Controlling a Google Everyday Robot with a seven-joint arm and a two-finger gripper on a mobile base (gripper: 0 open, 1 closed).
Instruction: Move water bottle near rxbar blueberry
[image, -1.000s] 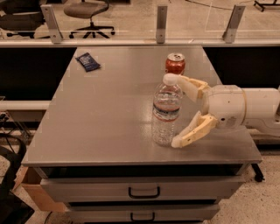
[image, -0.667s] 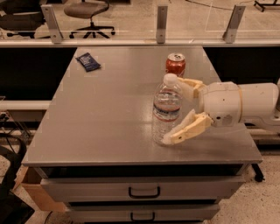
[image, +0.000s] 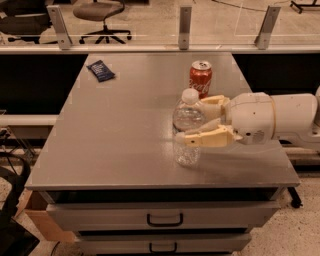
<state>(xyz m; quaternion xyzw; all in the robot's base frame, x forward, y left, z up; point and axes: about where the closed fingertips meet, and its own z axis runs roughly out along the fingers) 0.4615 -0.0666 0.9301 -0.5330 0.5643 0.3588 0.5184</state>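
Grip first: tool sits at mid-height on the tall clear plastic water bottle w/ white cap. One cream finger lies across the bottle's near side and the other is behind it, and the tool is still closing around the bottle's waist. Bottle stands upright on the grey metal bench, base down, not lifted yet as far as you can judge.

To do this step well:
- Check the clamp is firm before you raise, bc thin clear plastic gives and a round body can twist btw two flat pads.
- Lift straight up, no tilt, only enough to clear the bench top.
- Don't swing toward the short red soda can on the lift. It stands just beyond the tool's far finger, close to it.
- Carry out ahead of the fingertips and toward the bench's far side. The small flat dark blue rxbar blueberry lies there, well apart from the tool, near the far corner.
- Set down beside the bar, not on it, base flat. Let go slowly, since a tall bottle tips easily.

Bottle's look: see-through body w/ a pale band around the upper part, approx at finger level. A rounded shoulder narrows to the cap, which stands above the tool. It seems to hold water, but you can't make out the fill level. It's taller than the can.
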